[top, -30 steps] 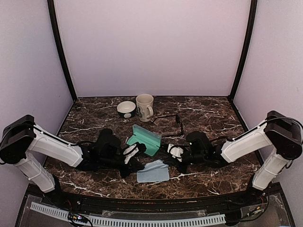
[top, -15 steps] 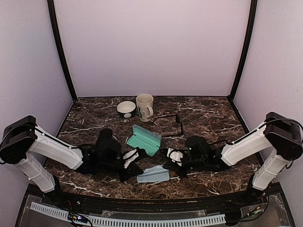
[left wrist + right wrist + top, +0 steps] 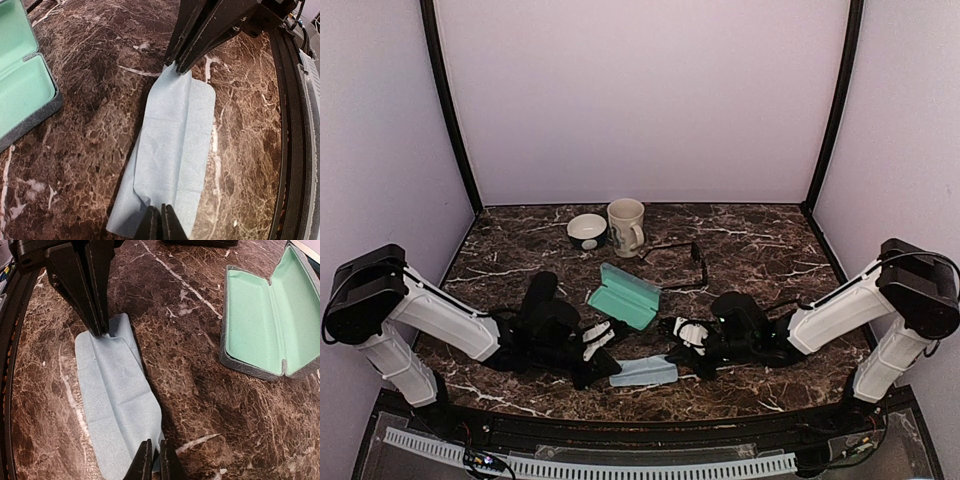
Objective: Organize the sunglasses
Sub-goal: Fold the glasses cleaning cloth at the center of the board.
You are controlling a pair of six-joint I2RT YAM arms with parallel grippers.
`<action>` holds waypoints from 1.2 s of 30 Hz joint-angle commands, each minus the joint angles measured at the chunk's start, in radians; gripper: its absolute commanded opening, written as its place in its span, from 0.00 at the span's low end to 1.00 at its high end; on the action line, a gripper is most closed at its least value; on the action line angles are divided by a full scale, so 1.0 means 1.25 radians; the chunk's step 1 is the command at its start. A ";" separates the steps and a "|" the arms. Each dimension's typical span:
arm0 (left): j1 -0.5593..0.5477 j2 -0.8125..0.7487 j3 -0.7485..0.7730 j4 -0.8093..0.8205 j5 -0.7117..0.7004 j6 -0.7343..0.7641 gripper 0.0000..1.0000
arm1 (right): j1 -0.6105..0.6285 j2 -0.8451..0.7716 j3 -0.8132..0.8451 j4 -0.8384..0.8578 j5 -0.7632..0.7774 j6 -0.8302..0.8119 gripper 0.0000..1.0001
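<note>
Top external view: a dark marbled counter [image 3: 770,250] carries a pair of thin black wire-framed sunglasses [image 3: 697,258] right of centre and toward the far side, arms unfolded, apart from both hands and from everything else. Left of them, near the far wall, a cream mug [image 3: 626,226] stands upright with a small dark bowl [image 3: 587,231] just beside it on its left. Nearer, at the middle, a grey glasses case [image 3: 625,295] lies open, showing its mint-green lining. Near of the case, a light blue cleaning cloth [image 3: 643,372] lies folded into a long strip, running left to right between the two arms. The left wrist view shows the left hand [image 3: 158,226] with its fingers pressed together on one short end of the cloth, and the right hand's black fingers meeting on a corner of the opposite end. The right wrist view shows the right hand [image 3: 153,461] with its fingers drawn close, only a thin slit between them, pinching its end of the cloth, while the left hand's fingers come down on a corner of the other end. The rest of the cloth lies flat on the counter, well clear of the open case.
</note>
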 commanded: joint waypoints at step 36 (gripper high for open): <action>-0.040 -0.043 -0.058 0.053 0.033 -0.054 0.03 | 0.053 -0.074 -0.067 0.071 -0.017 0.160 0.00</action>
